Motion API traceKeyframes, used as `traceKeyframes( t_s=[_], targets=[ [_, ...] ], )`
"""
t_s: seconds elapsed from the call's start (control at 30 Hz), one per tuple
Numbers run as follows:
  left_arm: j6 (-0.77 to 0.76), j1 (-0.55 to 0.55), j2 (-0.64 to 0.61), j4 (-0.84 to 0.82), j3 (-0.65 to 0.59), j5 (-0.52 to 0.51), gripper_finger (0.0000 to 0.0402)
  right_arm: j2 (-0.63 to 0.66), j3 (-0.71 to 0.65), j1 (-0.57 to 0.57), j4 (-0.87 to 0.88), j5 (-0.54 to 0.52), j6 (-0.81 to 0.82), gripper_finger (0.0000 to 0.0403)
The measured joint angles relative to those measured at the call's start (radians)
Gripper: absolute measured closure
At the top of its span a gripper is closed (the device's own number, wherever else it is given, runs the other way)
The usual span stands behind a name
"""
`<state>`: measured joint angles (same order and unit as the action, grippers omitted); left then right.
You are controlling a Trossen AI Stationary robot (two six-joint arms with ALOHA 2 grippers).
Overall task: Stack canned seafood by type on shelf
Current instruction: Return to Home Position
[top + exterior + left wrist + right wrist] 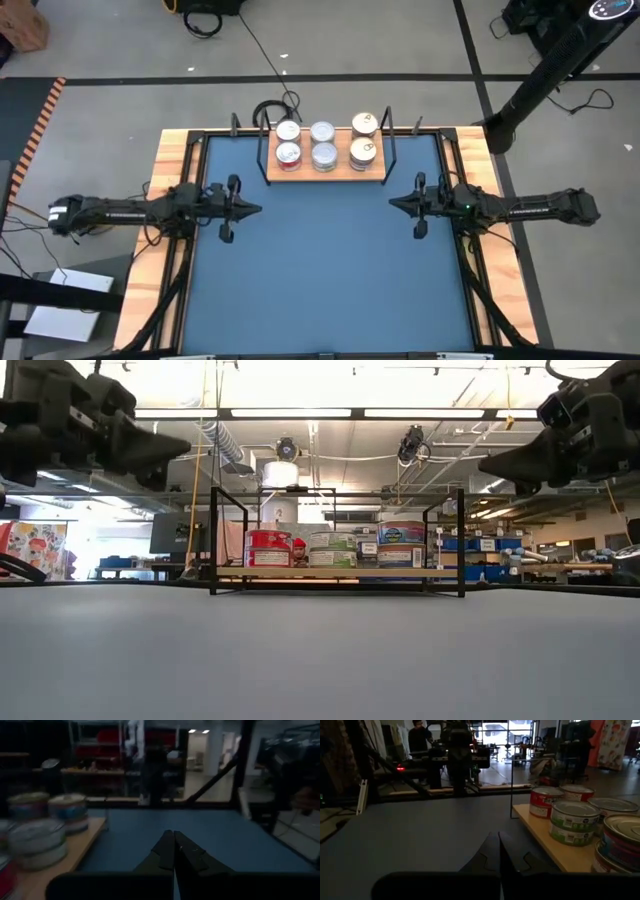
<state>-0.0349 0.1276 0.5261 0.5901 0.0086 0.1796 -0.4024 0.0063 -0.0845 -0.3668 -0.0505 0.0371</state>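
Three kinds of canned seafood stand on the wooden shelf (325,179) at the far edge of the blue surface (320,280): red-labelled tins (268,547), green-labelled tins (333,549) and blue-labelled tins (401,543). Label text is illegible. The left gripper (252,209) and right gripper (396,204) hover on either side, jaws clenched on nothing.

A matte blue rectangular worktop (320,280) fills the middle of the high view, framed by a pale wooden rim (148,240). Around it lies a grey concrete floor (120,60) crossed by dark lines. A thin black cable (262,52) snakes across the floor beyond the worktop's far edge. A black angled stand (540,80) rises off the far right corner. Orange-and-black striped tape (42,118) marks the floor at the left. In the low view, long ceiling strip lights (290,413) glow overhead and a colourful poster (35,548) hangs at the left. In the right wrist view, a person in dark clothing (417,739) stands in the room beyond.
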Motion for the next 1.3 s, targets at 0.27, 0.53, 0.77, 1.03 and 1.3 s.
traceKeyframes(
  t_s=[0.27,0.53,0.77,1.03,1.3],
  targets=[
    [0.009,0.082,-0.339,-0.348,0.0,-0.014,0.0398,0.076,0.0,0.0,0.09,-0.034,0.013,0.0403],
    [0.006,0.089,-0.515,-0.572,0.0,-0.15,0.0395,0.158,0.0,-0.002,0.136,-0.057,0.015,0.0403],
    [0.001,0.088,-0.524,-0.581,0.0,-0.22,0.0395,0.176,0.0,-0.019,0.202,-0.118,0.038,0.0402],
    [-0.015,0.088,-0.521,-0.583,-0.001,-0.184,0.0394,0.178,0.0,-0.074,0.11,0.002,0.005,0.0401],
    [0.003,0.088,-0.521,-0.583,-0.001,-0.181,0.0394,0.222,0.0,-0.187,0.19,0.102,0.031,0.0402]
  ],
)
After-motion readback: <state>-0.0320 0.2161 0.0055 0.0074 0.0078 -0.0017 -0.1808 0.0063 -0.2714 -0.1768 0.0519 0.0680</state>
